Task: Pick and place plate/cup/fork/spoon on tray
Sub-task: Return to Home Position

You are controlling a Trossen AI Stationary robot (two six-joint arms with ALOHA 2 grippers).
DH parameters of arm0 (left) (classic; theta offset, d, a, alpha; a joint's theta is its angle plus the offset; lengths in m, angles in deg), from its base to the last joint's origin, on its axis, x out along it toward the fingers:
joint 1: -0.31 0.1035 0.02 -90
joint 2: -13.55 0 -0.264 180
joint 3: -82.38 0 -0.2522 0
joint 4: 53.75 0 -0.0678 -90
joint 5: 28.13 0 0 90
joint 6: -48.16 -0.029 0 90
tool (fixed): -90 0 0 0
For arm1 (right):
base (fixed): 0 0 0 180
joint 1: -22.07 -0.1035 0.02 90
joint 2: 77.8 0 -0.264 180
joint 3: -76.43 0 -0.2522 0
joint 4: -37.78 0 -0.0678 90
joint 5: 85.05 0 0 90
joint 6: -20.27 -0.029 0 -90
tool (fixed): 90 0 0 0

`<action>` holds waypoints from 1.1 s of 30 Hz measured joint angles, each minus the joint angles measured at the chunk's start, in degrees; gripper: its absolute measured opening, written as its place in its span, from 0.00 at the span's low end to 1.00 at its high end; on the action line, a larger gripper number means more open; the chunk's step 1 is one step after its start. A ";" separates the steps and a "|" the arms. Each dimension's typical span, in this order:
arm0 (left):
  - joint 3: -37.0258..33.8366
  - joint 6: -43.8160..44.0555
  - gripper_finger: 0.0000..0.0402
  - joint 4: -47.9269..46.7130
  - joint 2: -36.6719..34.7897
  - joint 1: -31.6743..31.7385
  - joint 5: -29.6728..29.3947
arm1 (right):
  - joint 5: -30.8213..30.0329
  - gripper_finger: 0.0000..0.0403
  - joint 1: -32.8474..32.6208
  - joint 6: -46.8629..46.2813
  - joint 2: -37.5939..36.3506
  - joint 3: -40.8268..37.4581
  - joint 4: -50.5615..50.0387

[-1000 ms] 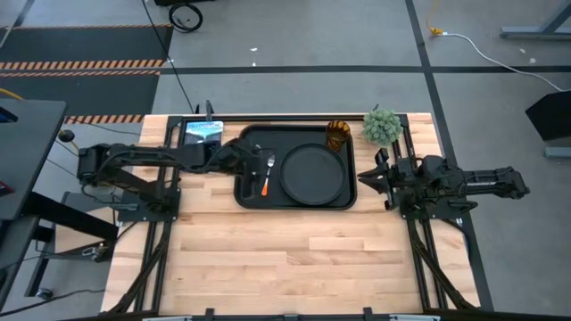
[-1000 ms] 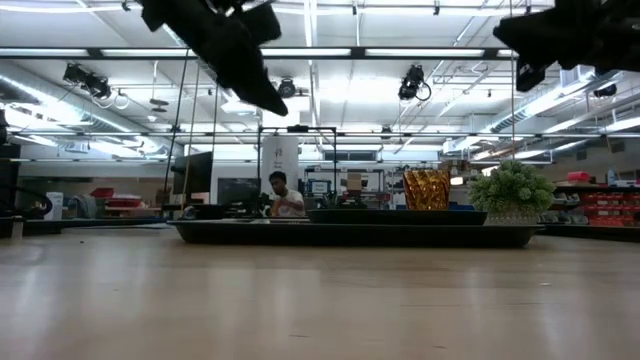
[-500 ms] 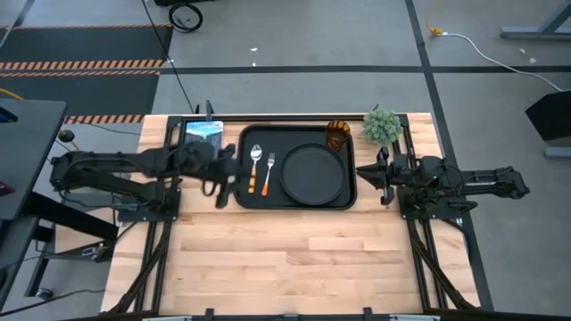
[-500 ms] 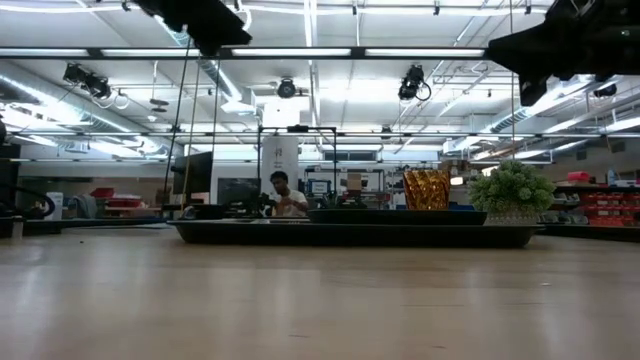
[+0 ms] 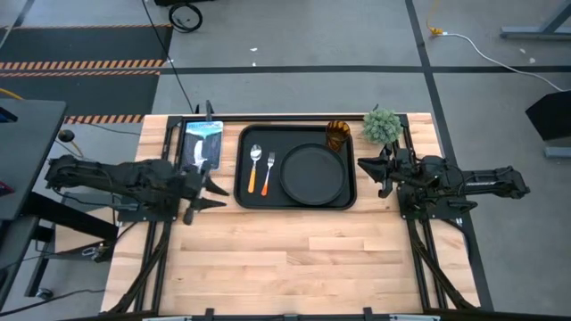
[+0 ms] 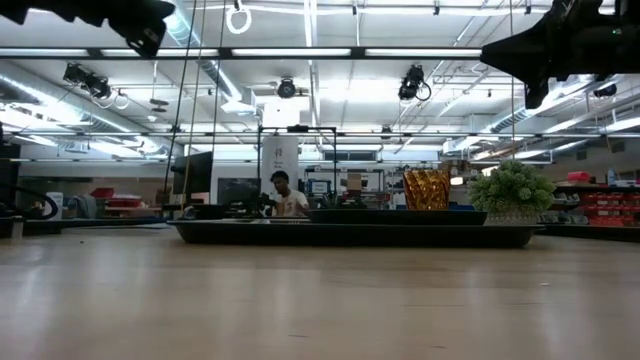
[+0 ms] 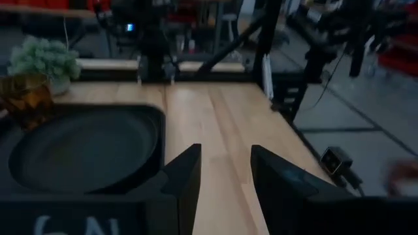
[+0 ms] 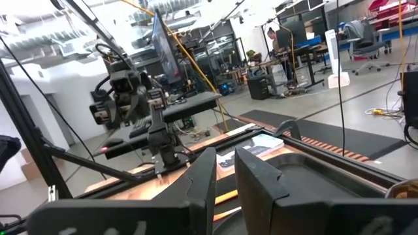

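Note:
The black tray [image 5: 245, 198] lies at the table's far middle. On it are the round black plate [image 5: 311, 173] at the right, the amber cup [image 5: 338, 135] upright in the far right corner, and the spoon [image 5: 255, 166] and the fork [image 5: 268, 170] side by side at the left. My left gripper [image 5: 206, 194] is open and empty over bare table just left of the tray; its wrist view [image 7: 225, 171] shows the plate [image 7: 78, 153] and the cup [image 7: 25, 99]. My right gripper [image 5: 369, 173] waits right of the tray, its fingers a little apart [image 8: 225, 171].
A small green plant [image 5: 382, 126] stands at the far right beside the cup. A blue-and-white flat object [image 5: 203, 137] lies left of the tray's far corner. The near half of the wooden table [image 5: 294, 259] is bare. A person [image 6: 285, 197] sits far off in the room.
My left gripper has drawn back from over the tray's left part toward the table's left and near edges, rising out of the low view. The spoon, hidden beneath it before, now shows lying beside the fork.

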 joint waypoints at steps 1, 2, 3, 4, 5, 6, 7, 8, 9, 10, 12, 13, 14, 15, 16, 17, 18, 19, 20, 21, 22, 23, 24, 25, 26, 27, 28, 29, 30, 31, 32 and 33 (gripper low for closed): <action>-0.88 0.07 0.35 0.27 -1.64 -0.12 -0.08 | 0.01 0.16 0.00 0.03 0.00 0.00 0.03; -1.72 0.11 0.35 0.98 -3.27 -0.26 -0.19 | 0.02 0.16 0.00 0.04 0.00 0.00 0.03; -2.62 0.36 0.35 1.26 -5.01 -0.38 -0.20 | 0.02 0.16 0.00 0.06 0.00 0.00 0.03; -3.63 0.56 0.35 1.23 -6.49 -0.40 -0.24 | 0.05 0.16 0.00 0.08 0.00 0.00 0.03; -4.44 0.82 0.35 1.23 -7.88 -0.40 -0.22 | 0.10 0.16 0.00 0.09 0.00 0.00 0.03; -5.24 0.93 0.35 1.49 -9.30 -0.39 -0.21 | 0.11 0.16 0.01 0.10 0.00 0.00 0.03; -6.11 1.21 0.35 1.53 -10.78 -0.40 -0.20 | 0.17 0.16 0.00 0.10 0.00 0.00 0.05; -7.10 1.81 0.35 1.82 -12.35 -0.40 -0.20 | 0.20 0.16 0.00 0.10 0.00 0.00 0.09; -8.13 2.01 0.35 2.51 -13.77 -0.40 -0.18 | 0.18 0.16 0.00 0.10 0.00 0.00 0.07; -9.23 2.01 0.35 3.58 -15.22 -0.40 -0.15 | 0.20 0.16 0.00 0.10 0.00 0.00 0.09; -11.69 1.73 0.35 5.19 -18.21 -0.40 -0.16 | 0.20 0.16 0.00 0.10 0.00 0.00 0.12; -12.85 1.73 0.35 5.74 -19.70 -0.40 -0.16 | 0.20 0.16 0.00 0.10 0.00 0.00 0.14; -13.77 1.96 0.35 6.54 -21.09 -0.40 -0.18 | 0.20 0.16 0.00 0.10 0.00 0.00 0.14; -14.51 2.78 0.35 7.33 -22.32 -0.39 -0.18 | 0.20 0.16 0.00 0.10 0.00 0.00 0.20; -15.14 4.28 0.35 7.79 -23.46 -0.38 -0.13 | 0.20 0.16 0.00 0.10 0.00 0.00 0.20; -15.85 6.07 0.35 8.06 -24.34 -0.46 0.10 | 0.19 0.16 0.00 0.10 0.00 0.00 0.20; -16.48 8.50 0.35 7.74 -24.90 -0.62 0.25 | 0.20 0.16 0.00 0.10 0.00 0.00 0.20; -16.81 10.70 0.35 7.00 -25.14 -0.69 0.27 | 0.20 0.16 0.02 0.10 0.00 0.00 0.20; -16.97 11.95 0.35 6.67 -25.27 -0.69 0.35 | 0.19 0.16 0.00 0.10 0.00 0.00 0.20; -17.07 11.99 0.35 6.79 -25.30 -0.62 0.34 | 0.20 0.16 0.00 0.10 0.00 0.00 0.21; -17.09 10.86 0.35 6.79 -25.30 -0.52 0.31 | 0.20 0.16 0.00 0.10 0.00 0.00 0.20; -17.11 9.42 0.35 6.29 -25.30 -0.47 0.27 | 0.18 0.16 0.02 0.10 0.00 0.00 0.20; -17.16 7.47 0.35 5.60 -25.27 -0.47 0.21 | 0.20 0.16 0.00 0.10 0.00 0.00 0.21; -17.21 5.29 0.35 5.02 -25.27 -0.47 0.27 | 0.20 0.16 0.02 0.10 0.00 0.00 0.23; -17.21 2.61 0.35 4.60 -25.25 -0.47 0.28 | 0.20 0.16 0.00 0.10 0.00 0.00 0.26; -17.21 -0.26 0.35 4.30 -25.27 -0.47 0.26 | 0.20 0.16 0.00 0.10 0.00 0.00 0.34; -17.21 -2.44 0.35 3.86 -25.27 -0.47 0.26 | 0.20 0.16 0.00 0.10 0.00 0.00 0.42; -17.21 -3.57 0.35 3.25 -25.26 -0.47 0.27 | 0.20 0.16 0.00 0.10 0.00 0.00 0.44; -17.21 -4.15 0.35 2.64 -25.24 -0.47 0.28 | 0.20 0.16 0.01 0.10 0.00 0.00 0.44; -17.21 -4.36 0.35 2.14 -25.24 -0.47 0.26 | 0.20 0.16 0.01 0.10 0.00 0.00 0.42; -17.21 -4.41 0.35 1.86 -25.25 -0.47 0.26 | 0.20 0.16 0.00 0.10 0.00 0.00 0.43; -17.21 -4.47 0.35 1.76 -25.23 -0.47 0.26 | 0.20 0.16 0.00 0.10 0.00 0.00 0.42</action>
